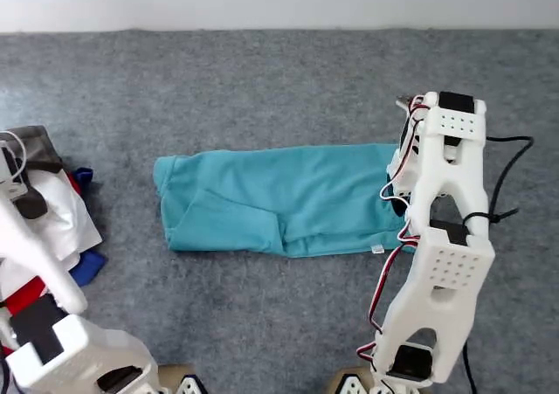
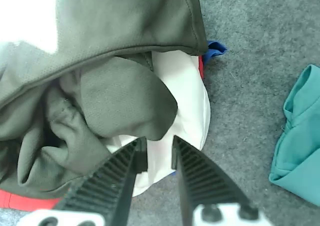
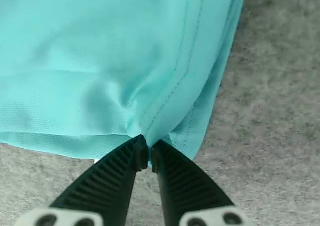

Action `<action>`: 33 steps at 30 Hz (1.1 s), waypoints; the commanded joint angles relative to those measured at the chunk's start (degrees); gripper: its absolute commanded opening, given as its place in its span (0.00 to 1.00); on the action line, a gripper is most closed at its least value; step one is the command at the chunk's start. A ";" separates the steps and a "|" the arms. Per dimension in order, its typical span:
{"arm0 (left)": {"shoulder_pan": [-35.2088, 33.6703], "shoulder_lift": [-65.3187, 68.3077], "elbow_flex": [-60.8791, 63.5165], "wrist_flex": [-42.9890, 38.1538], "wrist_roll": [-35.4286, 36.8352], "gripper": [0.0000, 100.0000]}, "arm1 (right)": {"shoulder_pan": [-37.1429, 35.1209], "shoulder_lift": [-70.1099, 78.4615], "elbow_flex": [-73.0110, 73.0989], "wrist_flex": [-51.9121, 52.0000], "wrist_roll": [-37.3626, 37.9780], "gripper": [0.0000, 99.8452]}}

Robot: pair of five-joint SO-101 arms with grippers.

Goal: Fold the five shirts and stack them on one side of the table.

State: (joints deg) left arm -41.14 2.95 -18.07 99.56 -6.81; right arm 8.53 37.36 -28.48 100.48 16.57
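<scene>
Grey, carpet-textured tabletop (image 1: 262, 88) is seen, bounded at the far edge by a pale wall (image 1: 279, 1). The teal shirt (image 1: 279, 200) is laid flat near the middle, folded into a long band running across the high view, with a smaller fold lapped over its near left part. Its right end is gripped by the right end effector (image 3: 145, 153): the jaws are clamped on the stitched hem and the fabric is bunched into a ridge at the tips. The rest of the cloth is left lying on the surface. A rumpled pile is kept at the robot's left edge of the tabletop. The olive shirt (image 2: 100, 85) is crumpled on top and the white shirt (image 2: 187, 100) is spread under it. A red shirt (image 2: 25, 201) and a blue shirt (image 2: 215, 48) are exposed only as edges underneath. The left end effector (image 2: 155, 153) is held over this pile with the jaws narrowly parted and nothing gripped; white fabric is seen through the gap. Contact with the cloth cannot be told. The pile and the teal shirt are kept apart by a strip of bare tabletop.
</scene>
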 commanded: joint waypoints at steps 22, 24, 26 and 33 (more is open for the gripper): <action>0.44 -1.93 0.75 -1.05 -0.62 0.10 | 2.95 -20.88 14.86 2.51 -0.18 0.01; 0.44 -1.93 1.71 -1.32 -0.62 0.10 | 1.45 -22.73 14.86 2.51 -0.18 0.01; 0.44 -1.93 2.33 -1.32 -0.62 0.10 | 0.31 -24.31 15.03 2.51 -0.18 0.01; 0.44 -2.02 2.51 -1.32 -0.62 0.09 | 4.79 -18.24 16.62 1.45 0.00 0.01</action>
State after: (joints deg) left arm -41.14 2.95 -15.25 98.86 -6.81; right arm 10.37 17.41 -11.78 100.48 15.78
